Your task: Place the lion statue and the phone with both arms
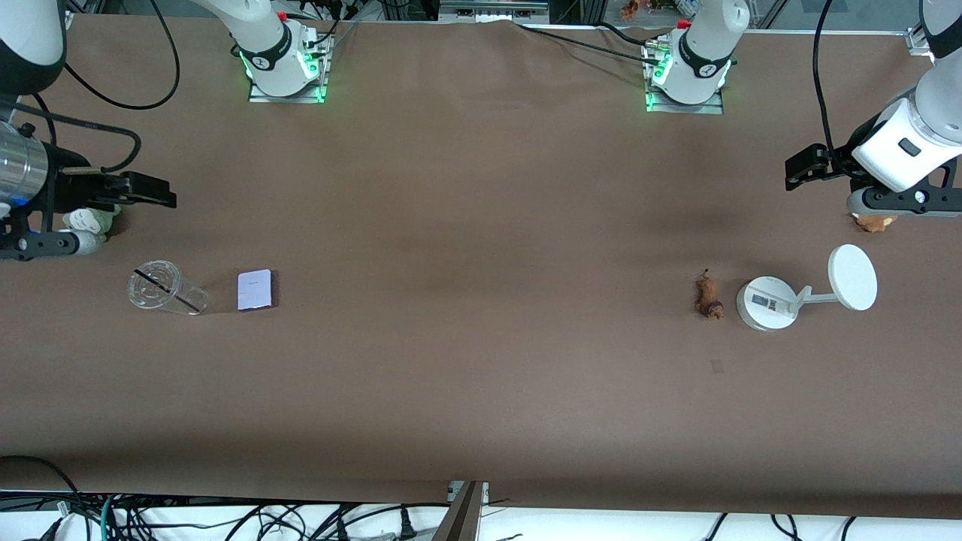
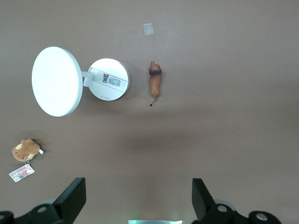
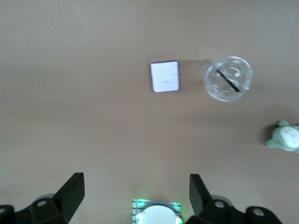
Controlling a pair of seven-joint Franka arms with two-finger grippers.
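On the brown table [image 1: 481, 248], nearest the front camera among the things at the left arm's end, the lion statue [image 1: 708, 296] is found standing on its legs, untouched. Just beside it, toward the left arm's end of the table, a white round stand [image 1: 766, 303] is set, its disc [image 1: 852, 277] carried on a short arm. In the left wrist view the lion statue [image 2: 155, 82] is seen close by the stand's base [image 2: 109, 79] but apart from it, with the disc [image 2: 56, 81] next to the base.

At about the same depth, at the right arm's end, the phone [image 1: 255, 290] lies flat on the table, pale face up. A clear plastic cup [image 1: 163, 288] with a dark straw stands upright just beside it. Both are seen from above in the right wrist view, the phone [image 3: 165, 76] apart from the cup [image 3: 228, 78].

Farther from the front camera, a tan plush toy [image 1: 875, 222] is partly hidden under the left gripper [image 1: 798, 170], which is held in the air with its jaws spread and nothing between them. A pale green plush toy [image 1: 89, 221] is partly covered by the right gripper [image 1: 154, 190], likewise raised, released and empty.
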